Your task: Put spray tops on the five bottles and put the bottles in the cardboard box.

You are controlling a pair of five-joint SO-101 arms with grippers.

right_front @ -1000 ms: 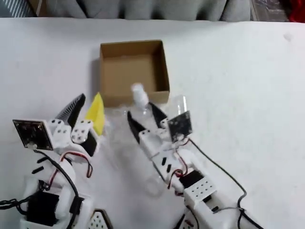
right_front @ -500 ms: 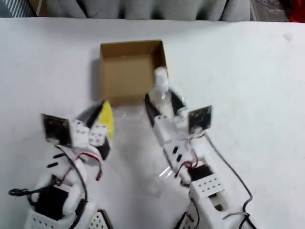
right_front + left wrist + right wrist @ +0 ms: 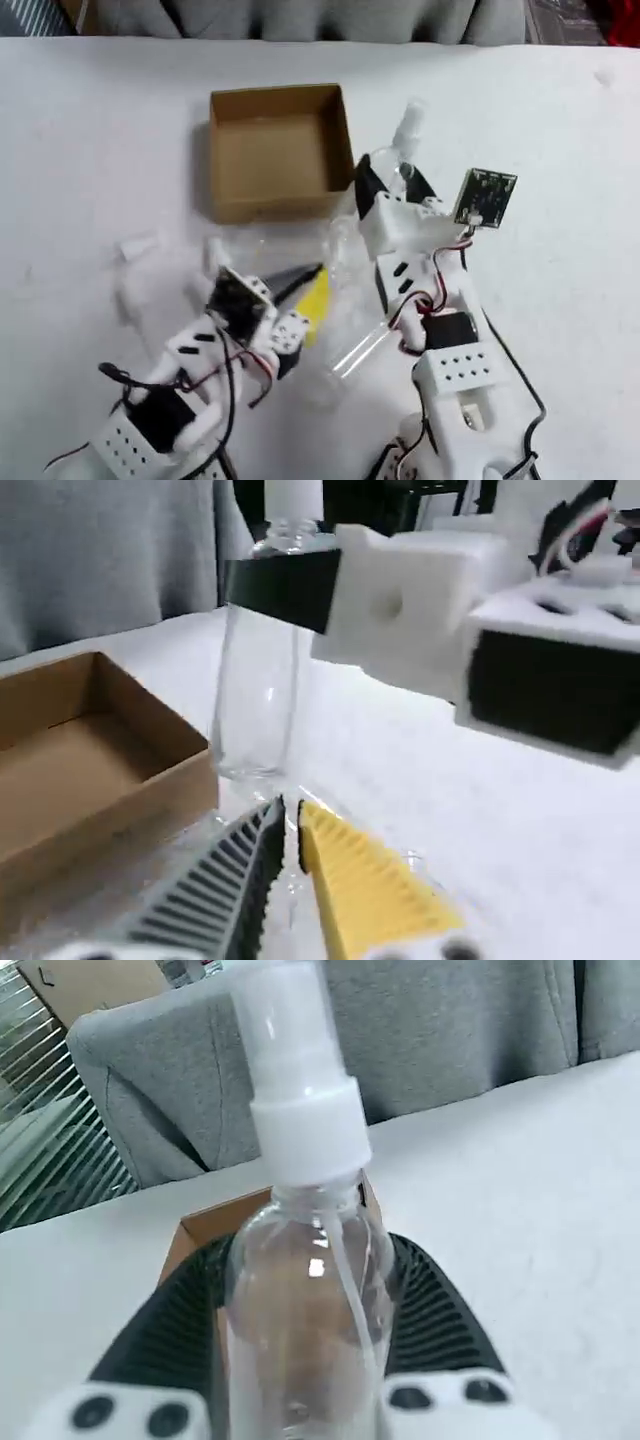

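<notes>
My right gripper (image 3: 388, 182) is shut on a clear bottle (image 3: 403, 160) with a white spray top (image 3: 408, 122), held upright just right of the open cardboard box (image 3: 280, 150). In the right wrist view its black fingers (image 3: 175, 1330) clasp the bottle (image 3: 305, 1280) below the spray top (image 3: 300, 1080), with the box (image 3: 190, 1232) behind. My left gripper (image 3: 318, 278), with one grey and one yellow finger, lies shut low over the table in front of the box. The left wrist view shows its tips (image 3: 288, 815) together, the held bottle (image 3: 258, 680) beyond them and the box (image 3: 90, 760) beside it.
Clear bottles without tops lie on the table in front of the box, one (image 3: 362, 345) between the two arms and another (image 3: 340, 238) near the box's front corner. A loose white spray top (image 3: 138, 246) lies to the left. A grey chair stands behind the table's far edge.
The right arm carried the bottle from the box's front edge past its corner to its right side. The left arm swung right toward the table's middle, and its fingers came together.
</notes>
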